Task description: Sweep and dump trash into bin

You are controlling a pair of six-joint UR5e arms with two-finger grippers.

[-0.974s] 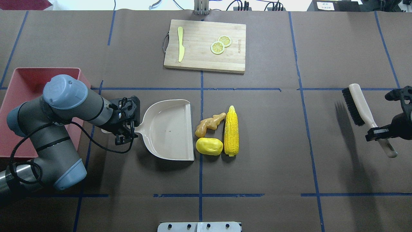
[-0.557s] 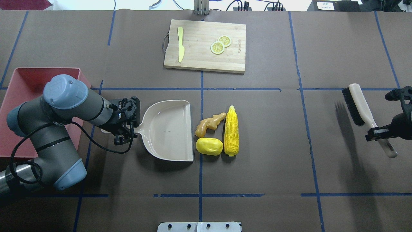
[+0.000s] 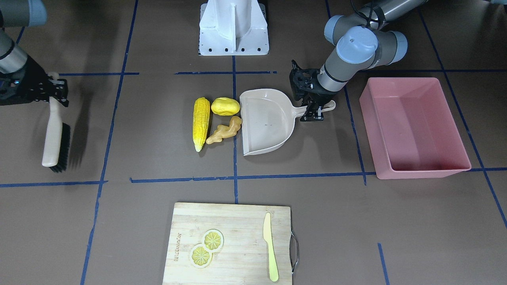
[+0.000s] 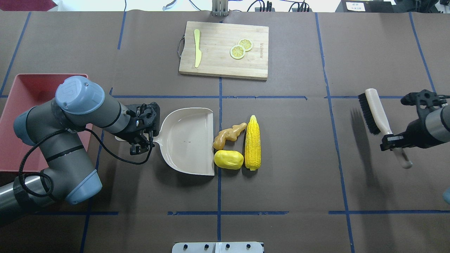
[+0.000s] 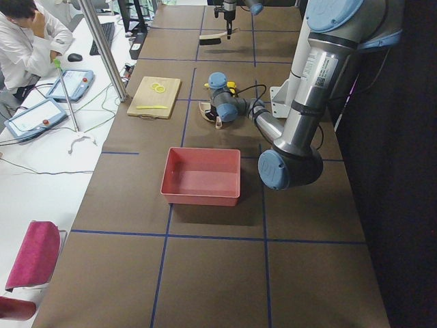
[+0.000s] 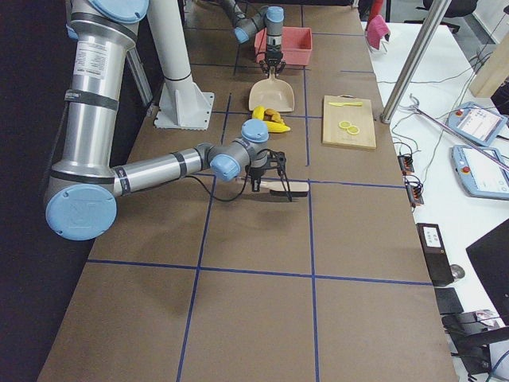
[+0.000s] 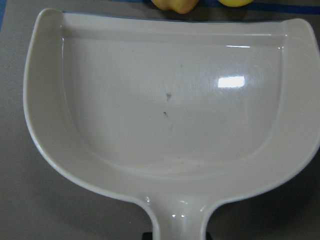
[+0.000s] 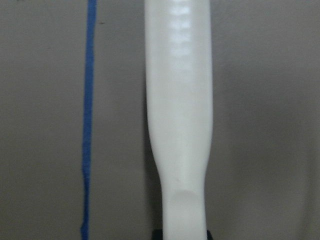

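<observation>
Brown tabletop [image 4: 299, 175]: left gripper [image 4: 145, 141] was clamped on the dustpan [image 4: 190, 140] handle, right gripper [image 4: 393, 143] held the brush [image 4: 374, 110]. Corn [image 4: 253, 142], potato [image 4: 229, 159] and ginger [image 4: 228, 135] sat right at the pan's lip, pink bin [image 3: 416, 130] well apart.

Bright even overhead light, soft shadows, dustpan [image 7: 170, 115] glare

The grey left arm [image 4: 81, 112] is covering part of the large pink plastic tub [image 4: 31, 91]; the left wrist view's edge is cropping the knobbly tan ginger root [image 7: 172, 4].
</observation>
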